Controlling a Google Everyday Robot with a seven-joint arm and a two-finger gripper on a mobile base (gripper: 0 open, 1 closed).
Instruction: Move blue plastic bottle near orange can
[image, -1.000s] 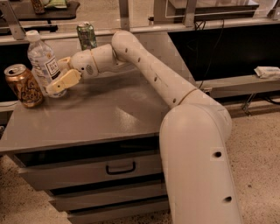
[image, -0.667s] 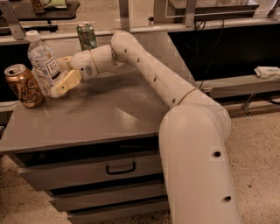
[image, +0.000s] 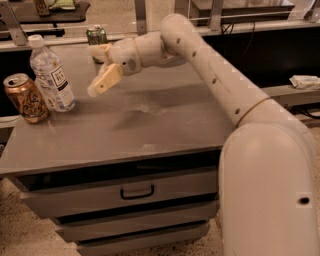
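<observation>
- blue plastic bottle (image: 50, 75) stands upright at the left edge of the tabletop (image: 165, 125), right beside the orange can (image: 25, 97)
- pincer (image: 95, 70) is spread open, gripping nothing, hovering just right of the bottle

Warm overhead light, soft shadow under hand (image: 94, 70) above table (image: 170, 135), dull glare

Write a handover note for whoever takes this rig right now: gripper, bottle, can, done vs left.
Gripper: open, empty, hovering over the table, clear of the bottle.
Blue plastic bottle: upright near the table's left edge, directly beside the orange can, which is also upright.
Done: bottle is placed next to the can.
Left: probably only pulling the arm away.
Green can stands at the back edge, behind the gripper.
</observation>
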